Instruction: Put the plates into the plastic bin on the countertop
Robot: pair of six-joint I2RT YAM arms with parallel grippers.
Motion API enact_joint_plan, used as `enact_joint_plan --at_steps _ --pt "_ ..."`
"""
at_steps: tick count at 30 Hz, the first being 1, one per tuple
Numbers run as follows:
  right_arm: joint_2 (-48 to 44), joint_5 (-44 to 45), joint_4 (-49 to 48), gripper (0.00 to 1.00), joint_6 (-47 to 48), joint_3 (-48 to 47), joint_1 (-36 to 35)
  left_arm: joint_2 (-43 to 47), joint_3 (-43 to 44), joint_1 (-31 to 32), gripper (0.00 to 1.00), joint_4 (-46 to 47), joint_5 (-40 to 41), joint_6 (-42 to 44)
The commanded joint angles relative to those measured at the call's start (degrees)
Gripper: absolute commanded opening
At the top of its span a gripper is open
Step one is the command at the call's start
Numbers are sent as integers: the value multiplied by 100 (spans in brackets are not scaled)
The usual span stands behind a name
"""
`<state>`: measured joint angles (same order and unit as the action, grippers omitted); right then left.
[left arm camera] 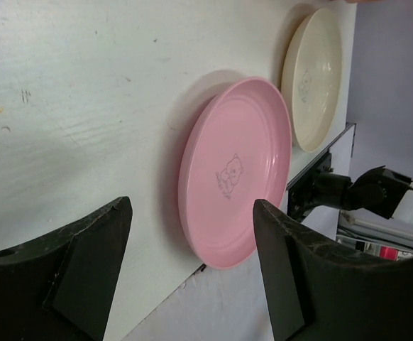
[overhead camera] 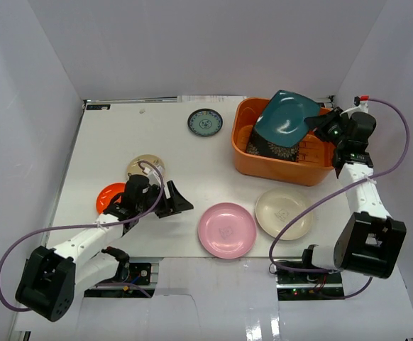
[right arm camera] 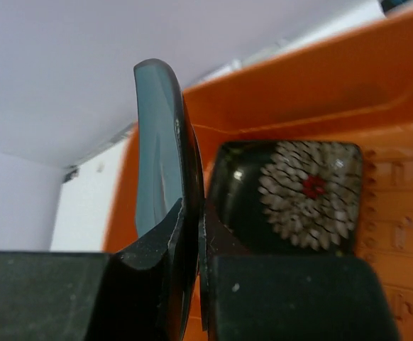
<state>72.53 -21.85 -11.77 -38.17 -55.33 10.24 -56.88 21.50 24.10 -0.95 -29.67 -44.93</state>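
Far to the left of the plastic bin (overhead camera: 274, 169), on the white tabletop (overhead camera: 121, 128), lies the small orange plate (overhead camera: 108, 197), partly under the left arm, with the small beige plate (overhead camera: 145, 165) a little nearer the bin. The left gripper (overhead camera: 176, 199) is closer to the bin again, its jaws spread wide with nothing between them. The small blue-patterned plate (overhead camera: 205, 122) lies just left of the bin's far corner. In front of the bin and to its left, the pink round plate (overhead camera: 226, 229) lies flat; the cream round plate (overhead camera: 283, 212) lies directly in front of the bin. Inside the bin, at its left end, rests the black floral square plate (overhead camera: 265, 148) — largely covered by the teal square plate (overhead camera: 286, 117), which is tilted above the bin. At the bin's right rim, the right gripper (overhead camera: 320, 128) is clamped on the teal plate's edge.
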Motion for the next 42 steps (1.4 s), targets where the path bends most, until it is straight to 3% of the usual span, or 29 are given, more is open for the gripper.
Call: enact_joint_plan --at_steps 1,7,15,22,23,26,29,34,37,38,41,42 --pt "312 198 -133 8 108 -513 -4 -182 232 392 79 -195 442 283" --pt "1068 435 192 8 477 -848 4 -841 548 1236 81 -406 1234 335" --pt "1738 400 228 12 644 -646 13 -1728 987 1712 81 -441 1955 414" --pt "1659 830 307 53 820 -400 4 -2415 1155 2037 73 -371 2290 441" --pt "1615 892 333 57 881 -382 4 -2467 1164 2055 70 -353 2299 441" --pt "1353 1173 500 84 961 -303 13 -2643 1181 2143 61 -257 2290 432" --pt "940 1340 518 98 1022 -93 -13 -2740 1199 2178 49 -239 2308 432" --pt "-87 1464 562 93 1180 381 -267 -2819 1216 2178 33 -318 2492 572" --pt "-842 1586 693 93 1321 961 -811 -2820 1217 2178 10 -432 2641 608" --pt "-1037 1778 728 95 1365 1145 -1335 -2785 1217 2178 0 -511 2694 617" --pt "-1802 2096 974 100 1479 1954 -2138 -2470 1147 2178 0 -669 2879 617" --pt "-1978 2393 1062 95 1471 2147 -2619 -2364 1129 2169 0 -713 2975 617"
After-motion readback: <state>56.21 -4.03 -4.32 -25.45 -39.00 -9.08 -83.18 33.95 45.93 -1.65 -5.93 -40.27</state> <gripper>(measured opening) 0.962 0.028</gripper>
